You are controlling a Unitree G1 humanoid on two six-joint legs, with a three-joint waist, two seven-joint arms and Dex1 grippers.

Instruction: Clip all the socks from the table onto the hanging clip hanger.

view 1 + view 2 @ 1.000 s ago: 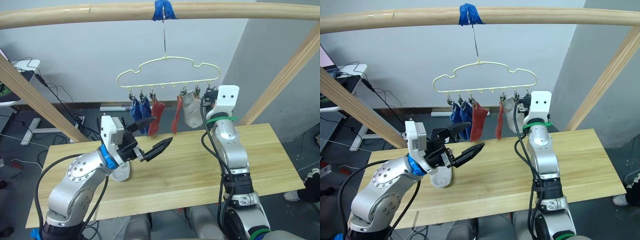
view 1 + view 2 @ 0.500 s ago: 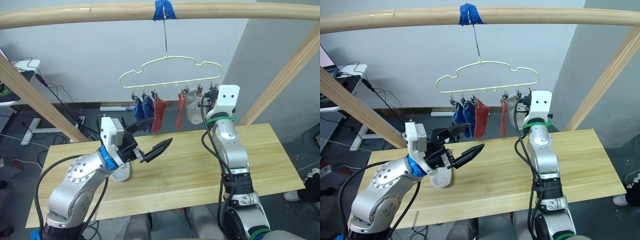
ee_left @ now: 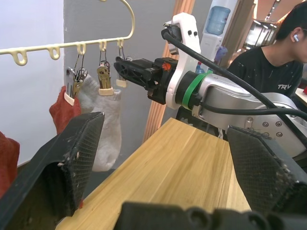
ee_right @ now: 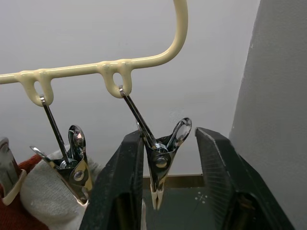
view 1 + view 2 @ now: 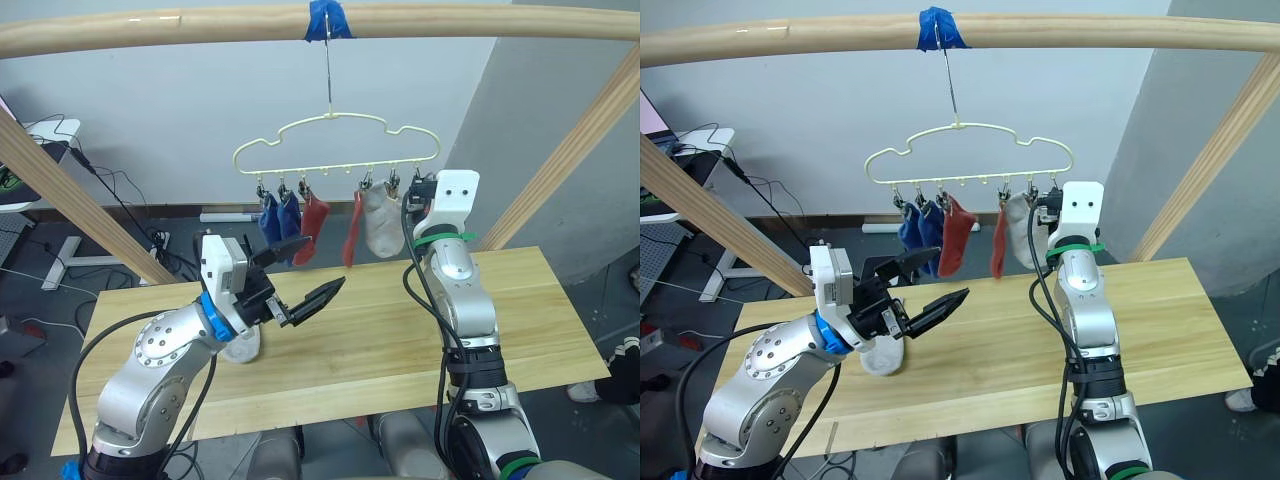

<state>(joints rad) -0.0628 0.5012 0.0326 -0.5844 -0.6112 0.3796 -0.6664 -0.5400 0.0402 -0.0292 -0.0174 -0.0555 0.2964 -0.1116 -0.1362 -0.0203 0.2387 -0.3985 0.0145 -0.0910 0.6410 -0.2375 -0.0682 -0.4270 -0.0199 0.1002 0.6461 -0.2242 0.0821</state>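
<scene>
No legible writing on clip hanger [image 5: 335, 140].

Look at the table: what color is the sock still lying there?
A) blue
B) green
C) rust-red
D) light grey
D: the light grey sock lies on the table under the left arm, while the blue and rust-red ones already hang from the clip hanger.

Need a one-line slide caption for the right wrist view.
Right end effector open around an empty silver clip on the clip hanger, beside a clipped grey sock.
</scene>
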